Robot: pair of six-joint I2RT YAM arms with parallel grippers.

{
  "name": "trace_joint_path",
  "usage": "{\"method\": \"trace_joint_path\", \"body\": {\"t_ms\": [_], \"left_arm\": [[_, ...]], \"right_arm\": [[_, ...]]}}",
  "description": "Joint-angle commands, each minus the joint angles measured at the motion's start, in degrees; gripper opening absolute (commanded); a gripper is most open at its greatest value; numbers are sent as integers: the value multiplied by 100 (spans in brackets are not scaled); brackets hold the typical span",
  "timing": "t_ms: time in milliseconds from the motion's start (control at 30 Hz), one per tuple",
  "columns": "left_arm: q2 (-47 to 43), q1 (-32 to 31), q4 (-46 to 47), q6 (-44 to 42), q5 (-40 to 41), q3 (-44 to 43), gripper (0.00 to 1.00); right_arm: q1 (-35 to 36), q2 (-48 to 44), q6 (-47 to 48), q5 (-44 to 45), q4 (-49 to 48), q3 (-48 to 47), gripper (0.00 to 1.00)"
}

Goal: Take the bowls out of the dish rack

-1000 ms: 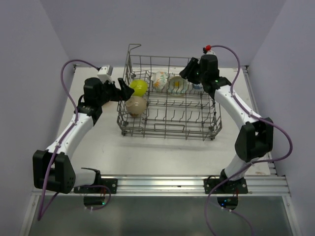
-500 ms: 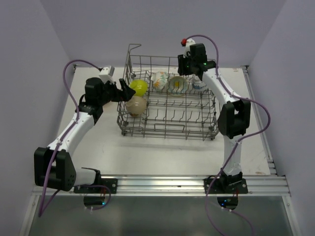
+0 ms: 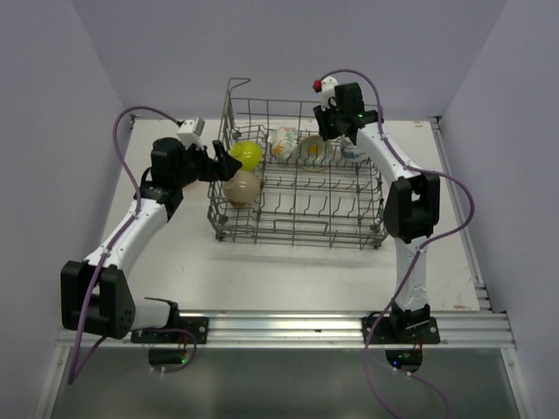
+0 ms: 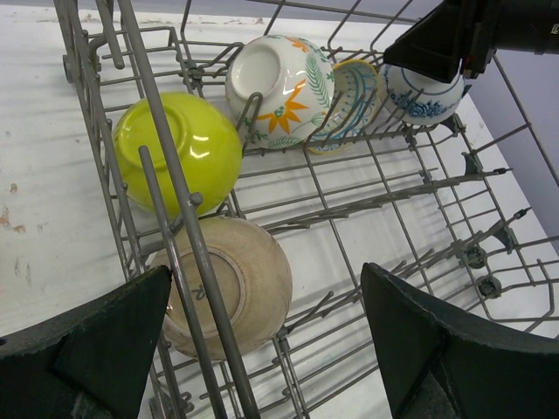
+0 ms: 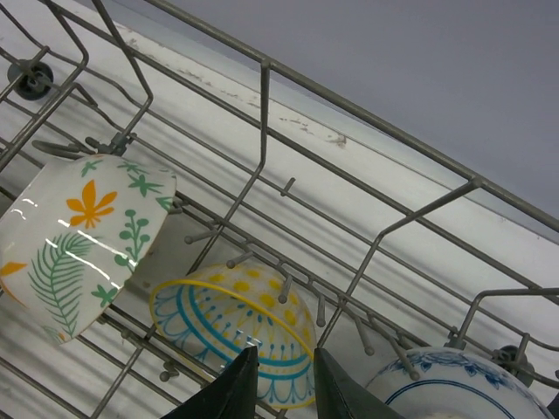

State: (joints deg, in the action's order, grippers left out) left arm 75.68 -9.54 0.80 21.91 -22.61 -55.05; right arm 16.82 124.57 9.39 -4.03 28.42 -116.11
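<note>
The grey wire dish rack [image 3: 297,229] holds a lime-yellow bowl [image 3: 246,154], a beige bowl [image 3: 241,186], a floral bowl [image 3: 284,142], a yellow-rimmed blue-patterned bowl [image 3: 313,150] and a white bowl with blue pattern [image 3: 353,152]. My left gripper [image 4: 262,349] hangs wide open over the rack's left wall, with the beige bowl [image 4: 236,284] below between its fingers and the lime bowl [image 4: 179,148] beyond. My right gripper [image 5: 284,358] reaches over the back row. Its fingers stand narrowly apart astride the rim of the yellow-rimmed bowl [image 5: 236,319]. I cannot tell whether they touch it.
The rack stands mid-table on a white tabletop [image 3: 288,271], with purple walls on three sides. A raised wire loop [image 3: 238,85] rises at the rack's back left corner. Rows of upright tines [image 4: 419,201] fill the rack's mostly bare front half. A metal rail [image 3: 288,325] runs along the near edge.
My right arm swung from the rack's right side to its back edge and came down over the yellow-rimmed bowl, its fingers drawing closer together. The left arm barely moved.
</note>
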Motion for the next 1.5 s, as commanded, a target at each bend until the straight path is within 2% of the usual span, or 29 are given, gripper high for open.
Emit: {"method": "trace_joint_path", "body": {"t_ms": [0,233,467,733,1233,1467], "left_arm": [[8,-39,158,15,-121,-85,94],[17,-39,158,32,-129,-76,94],[17,-39,166,59,-173,-85,94],[52,-39,158,59,-165,-94,94],[52,-39,140,50,-182,-103,94],[78,-39,140,59,-191,-112,94]], "right_arm": [[-30,49,327,69,-83,-69,35],[-30,199,362,34,32,-78,34],[-21,49,353,-36,-241,423,34],[-47,269,344,149,-285,265,33],[-65,-380,362,236,-706,756,33],[-100,-636,239,263,-1040,968,38]]}}
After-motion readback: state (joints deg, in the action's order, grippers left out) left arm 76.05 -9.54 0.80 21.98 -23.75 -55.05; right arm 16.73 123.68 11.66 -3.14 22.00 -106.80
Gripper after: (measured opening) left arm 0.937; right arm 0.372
